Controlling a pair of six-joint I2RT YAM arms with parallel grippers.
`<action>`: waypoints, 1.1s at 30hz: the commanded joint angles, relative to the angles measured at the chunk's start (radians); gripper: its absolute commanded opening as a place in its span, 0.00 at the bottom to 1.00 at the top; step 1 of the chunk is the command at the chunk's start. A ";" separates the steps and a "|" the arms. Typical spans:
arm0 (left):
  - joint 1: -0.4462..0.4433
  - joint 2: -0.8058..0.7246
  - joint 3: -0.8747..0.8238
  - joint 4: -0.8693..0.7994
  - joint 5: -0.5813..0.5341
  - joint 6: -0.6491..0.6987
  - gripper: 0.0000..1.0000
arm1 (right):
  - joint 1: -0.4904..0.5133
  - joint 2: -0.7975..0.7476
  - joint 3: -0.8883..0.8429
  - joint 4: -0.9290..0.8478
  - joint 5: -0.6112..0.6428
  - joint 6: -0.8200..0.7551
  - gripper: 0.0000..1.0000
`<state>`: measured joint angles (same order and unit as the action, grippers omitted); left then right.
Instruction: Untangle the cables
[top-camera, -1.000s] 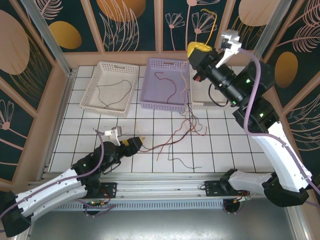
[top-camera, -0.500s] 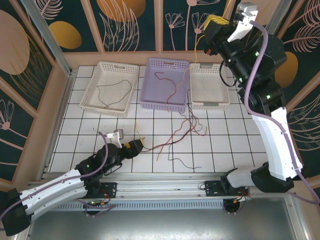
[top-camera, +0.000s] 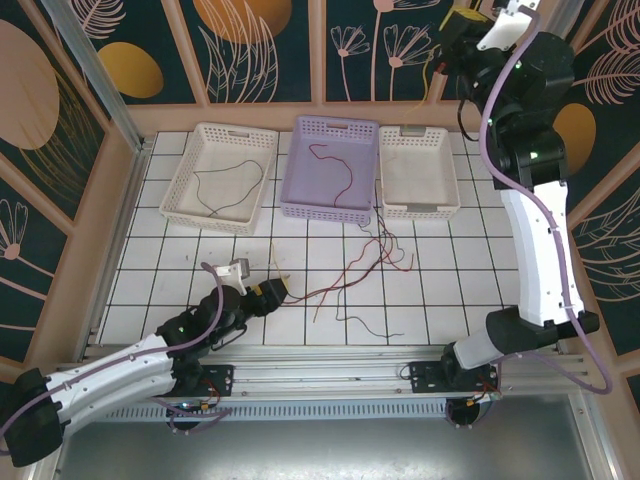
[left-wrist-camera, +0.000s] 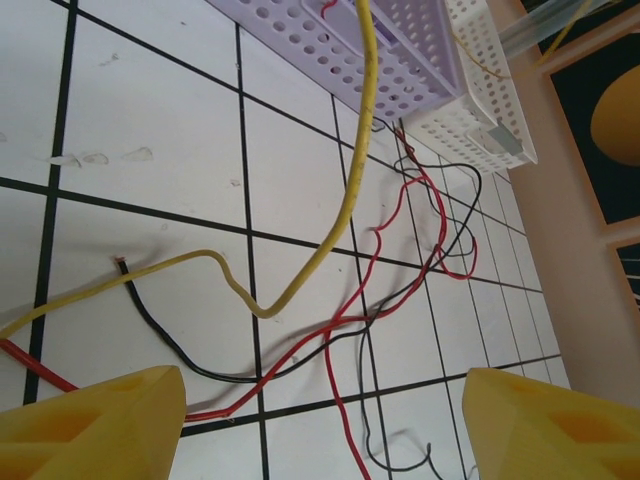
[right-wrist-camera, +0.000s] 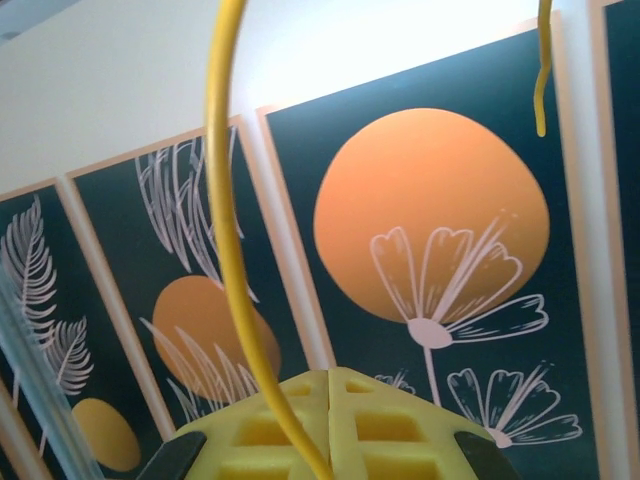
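Observation:
My right gripper is raised high at the back right, in front of the wall panels. It is shut on a yellow cable, which arcs up past its closed fingertips. That yellow cable hangs down to the back rim of the right white basket. Red and black cables lie crossed over each other on the floor. My left gripper hovers low at their left end, open. Beyond its yellow fingers I see the red cable and the black cable.
Three baskets stand along the back. The left white basket holds a black cable, the lavender one a red cable. The right white basket stands beside it. Wooden wall panels close off the back and sides.
My right arm has risen higher and further right, lifting the yellow cable up out of the basket area. The left gripper has barely moved and its jaws have narrowed slightly.

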<state>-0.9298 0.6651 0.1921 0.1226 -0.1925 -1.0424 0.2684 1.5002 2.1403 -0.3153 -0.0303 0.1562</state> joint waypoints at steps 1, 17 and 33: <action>-0.002 0.011 -0.002 0.003 -0.034 -0.005 0.73 | -0.039 0.017 0.038 0.039 -0.030 0.039 0.00; -0.002 0.246 0.081 0.086 -0.041 0.036 0.66 | -0.238 0.122 0.005 0.084 -0.114 0.152 0.00; -0.002 0.343 0.102 0.144 -0.036 0.034 0.38 | -0.040 0.000 -0.504 0.295 0.217 -0.109 0.00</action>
<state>-0.9298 1.0004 0.2630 0.2317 -0.2207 -1.0157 0.1696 1.5528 1.6279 -0.0963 0.0631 0.1719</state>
